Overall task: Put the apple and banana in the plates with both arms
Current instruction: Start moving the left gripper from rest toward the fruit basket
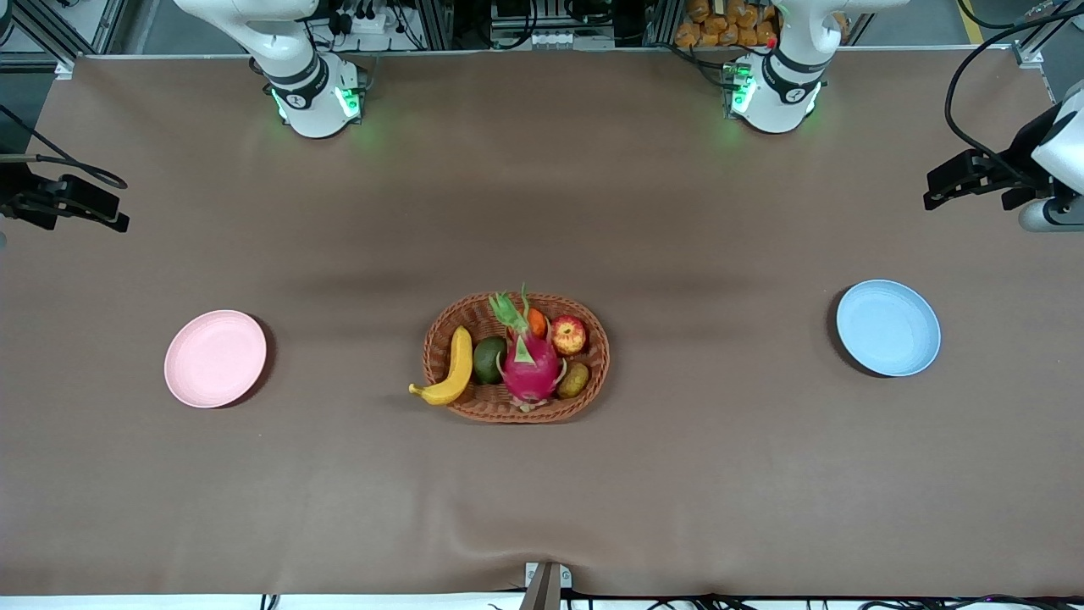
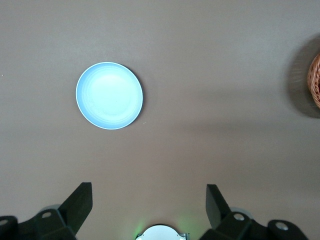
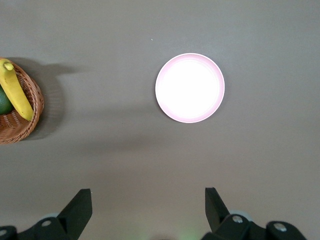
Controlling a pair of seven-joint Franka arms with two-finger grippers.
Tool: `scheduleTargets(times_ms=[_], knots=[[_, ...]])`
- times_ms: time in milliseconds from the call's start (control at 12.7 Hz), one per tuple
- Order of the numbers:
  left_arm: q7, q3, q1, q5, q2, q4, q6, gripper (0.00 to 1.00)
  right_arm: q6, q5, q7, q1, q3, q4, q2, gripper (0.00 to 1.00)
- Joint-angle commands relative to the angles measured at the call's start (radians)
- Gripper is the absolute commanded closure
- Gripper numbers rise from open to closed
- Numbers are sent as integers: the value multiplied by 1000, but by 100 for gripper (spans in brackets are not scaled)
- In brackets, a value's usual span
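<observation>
Both grippers hang wide open – left gripper (image 2: 148,202) over the blue plate (image 2: 109,95), right gripper (image 3: 148,202) over the pink plate (image 3: 190,87). The apple (image 1: 568,334) and banana (image 1: 450,369) sit well apart from both, in the basket (image 1: 593,373); 2 crowded fruits risk a nudged neighbour.

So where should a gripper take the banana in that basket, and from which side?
Probably from above, at the middle of the banana. It lies along the basket rim at the right arm's end, its lower tip hanging over the edge, so that stretch is clear. The avocado sits close beside it, so close the open right gripper across its width.
</observation>
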Motion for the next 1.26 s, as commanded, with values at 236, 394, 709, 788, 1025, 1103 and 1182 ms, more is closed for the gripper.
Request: scheduleTargets(times_ms=[236, 394, 709, 788, 1025, 1103, 1182], knots=[[16, 0, -5, 8, 3, 5, 4, 0, 4, 16, -12, -18, 11, -15, -12, 0], [18, -6, -3, 5, 20, 2, 3, 0, 5, 16, -12, -17, 11, -15, -12, 0], [22, -31, -23, -42, 71, -6, 4, 0, 5, 16, -12, -17, 11, -16, -11, 0], [30, -44, -44, -45, 89, -6, 9, 0, 5, 16, -12, -18, 11, -16, -11, 0], [34, -73, -86, -48, 144, -12, 47, 0, 2, 16, -13, -21, 11, -18, -11, 0], [36, -90, -89, -70, 155, -27, 81, 0, 4, 16, -13, -21, 11, -18, -11, 0], [62, -112, -86, -88, 160, -56, 130, 0, 5, 16, -13, -20, 11, -18, -11, 0]])
